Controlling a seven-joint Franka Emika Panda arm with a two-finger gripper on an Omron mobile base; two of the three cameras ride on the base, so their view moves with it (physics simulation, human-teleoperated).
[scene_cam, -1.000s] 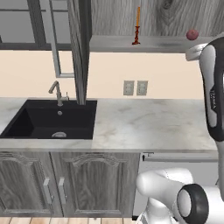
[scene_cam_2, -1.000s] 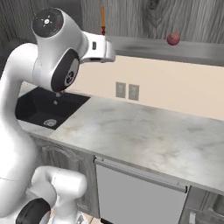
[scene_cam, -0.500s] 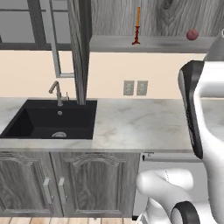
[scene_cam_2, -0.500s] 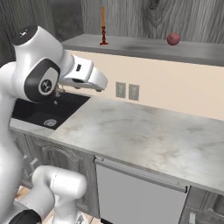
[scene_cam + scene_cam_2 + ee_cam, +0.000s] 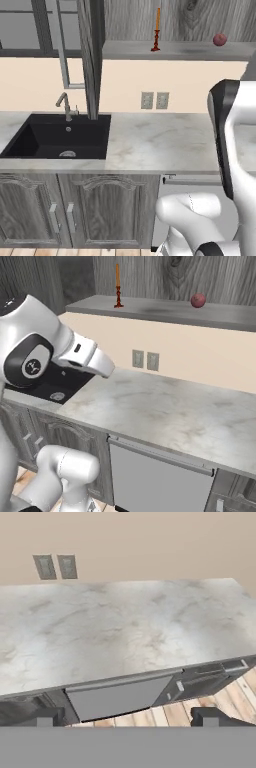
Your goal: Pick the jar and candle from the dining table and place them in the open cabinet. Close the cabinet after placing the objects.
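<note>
Your candle (image 5: 157,28) stands upright on the cabinet (image 5: 175,50) shelf at 12 o'clock, red ball (image 5: 219,39) well apart at its 3 o'clock. Marble desk (image 5: 125,632) lies below, black sink (image 5: 55,137) at 9 o'clock, outlets (image 5: 154,100) on the beige wall. Fingers (image 5: 127,717) spread wide, holding nothing.

Wide-open claw (image 5: 128,717) faces a marble counter (image 5: 125,632) below two wall outlets (image 5: 56,566)

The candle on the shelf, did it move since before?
No. The candle stands at the same spot on the cabinet shelf, left of the red ball. The arm is what moved.
</note>
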